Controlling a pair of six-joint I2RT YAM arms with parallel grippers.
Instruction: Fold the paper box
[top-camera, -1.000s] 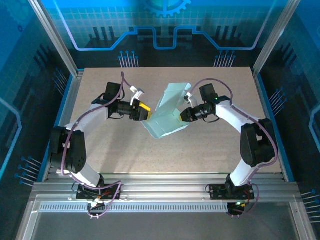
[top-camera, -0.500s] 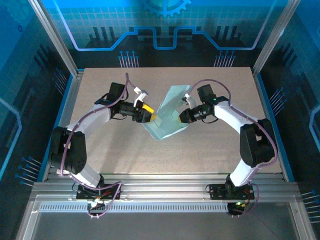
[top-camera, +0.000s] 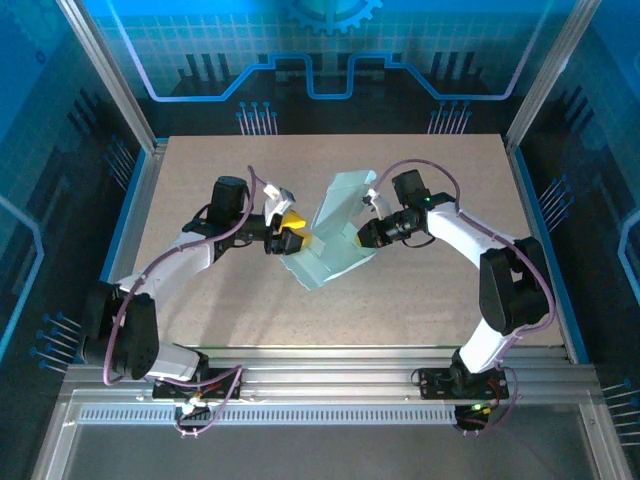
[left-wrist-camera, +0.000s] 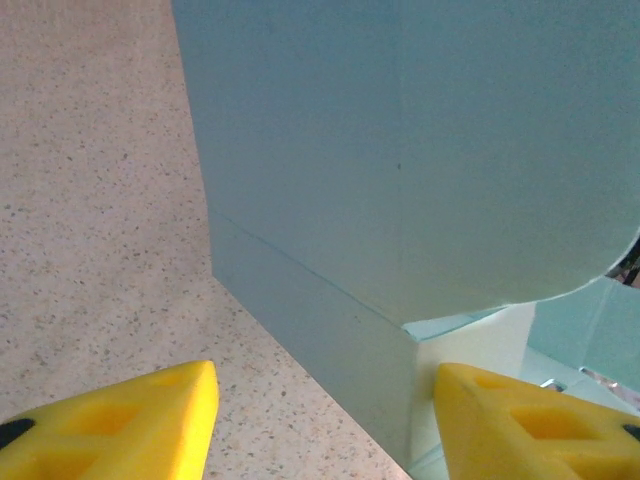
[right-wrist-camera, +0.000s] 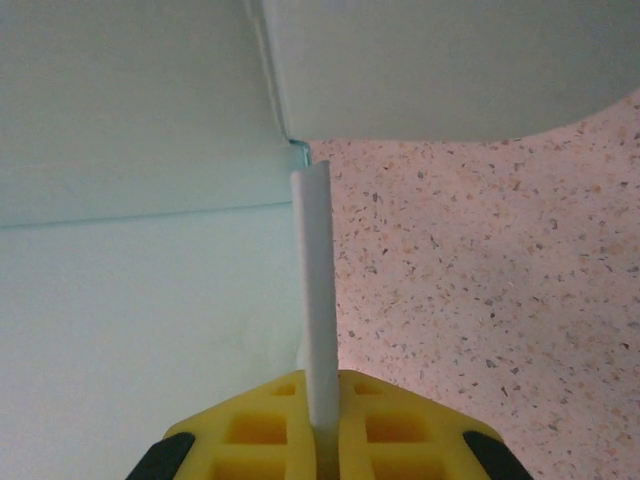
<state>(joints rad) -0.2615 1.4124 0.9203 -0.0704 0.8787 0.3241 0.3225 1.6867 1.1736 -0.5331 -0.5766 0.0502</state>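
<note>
Paper box (top-camera: 335, 235): pale mint card, half-formed. One panel is held open just off the table (top-camera: 430, 290) and another stands up tilted from it.
Where: about mid-table, a little nearer the far edge than the near one and well clear of every corner, between the two arms.
Right gripper (top-camera: 362, 232): pinched shut on the box's right side. In the right wrist view a thin edge of card runs straight into the narrow slot between the jaws.
Left gripper (top-camera: 293, 225): at the box's left edge with the jaws wide. In the left wrist view its yellow fingers (left-wrist-camera: 120, 420) sit apart and a creased corner of card comes down between them. I cannot tell whether either finger touches the card.
Done so far: the sheet is no longer flat. At least one crease is bent and a wall is raised, with a rounded flap edge showing past it.
Left to do: judging by the loose, leaning panels, most of the work remains — the walls need squaring, the flaps tucking and the shape closing.
Progress: early to middle, as I read it.
Next need: probably a grip from the left side, so the raised panel can be folded against the held one.
</note>
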